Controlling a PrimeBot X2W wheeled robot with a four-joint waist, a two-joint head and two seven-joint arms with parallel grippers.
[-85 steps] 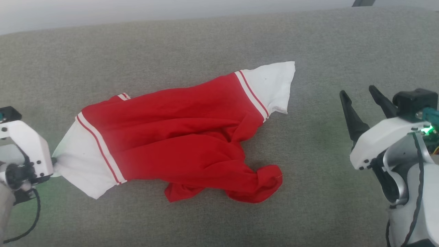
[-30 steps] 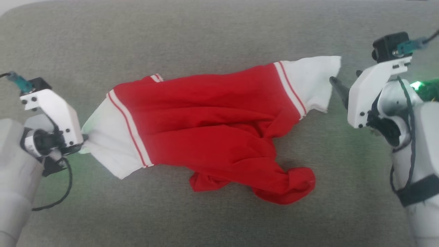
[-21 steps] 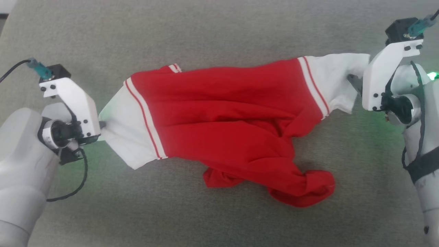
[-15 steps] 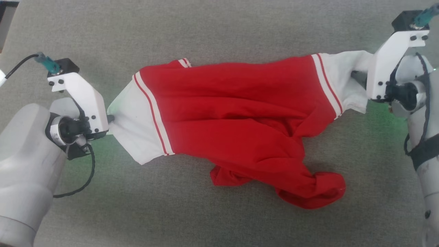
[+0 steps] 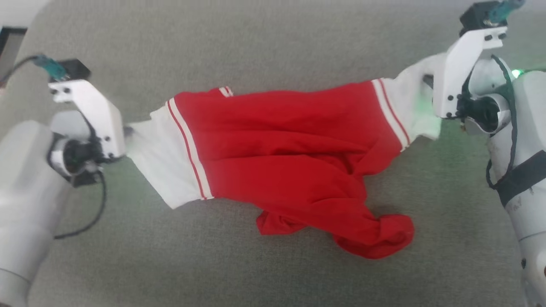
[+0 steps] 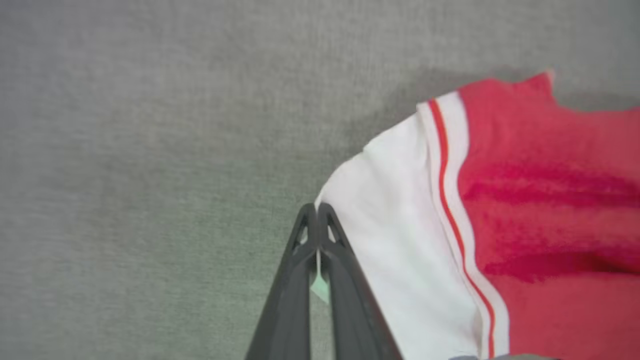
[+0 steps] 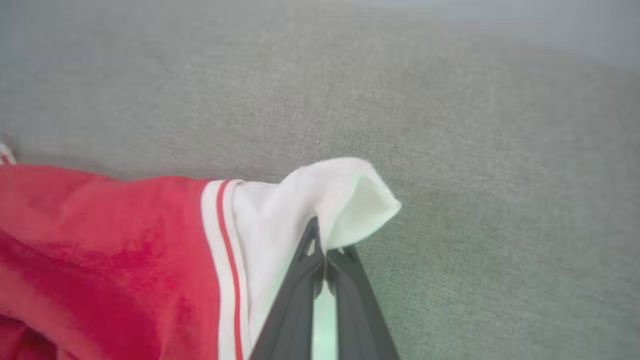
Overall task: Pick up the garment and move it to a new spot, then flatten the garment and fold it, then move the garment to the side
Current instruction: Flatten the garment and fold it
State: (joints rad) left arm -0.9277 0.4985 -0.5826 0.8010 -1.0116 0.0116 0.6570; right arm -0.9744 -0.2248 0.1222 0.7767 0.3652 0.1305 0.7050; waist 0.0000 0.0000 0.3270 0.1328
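Left gripper is clamped shut on one white sleeve end of the red T-shirt, right gripper likewise on the other. Red-and-white stripes edge both sleeves. Its long axis runs left-right across the grey fabric surface, crumpled body bunched nearest the robot

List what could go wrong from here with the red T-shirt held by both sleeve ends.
1. The left gripper pinches only the very edge of a white sleeve end of the thin bright red T-shirt; a pull may slip it free.
2. The right gripper holds a folded-over sleeve end, so that sleeve may not spread flat.
3. The twisted red bunch lies on the grey fabric surface; lifting could drag it and keep it tangled.
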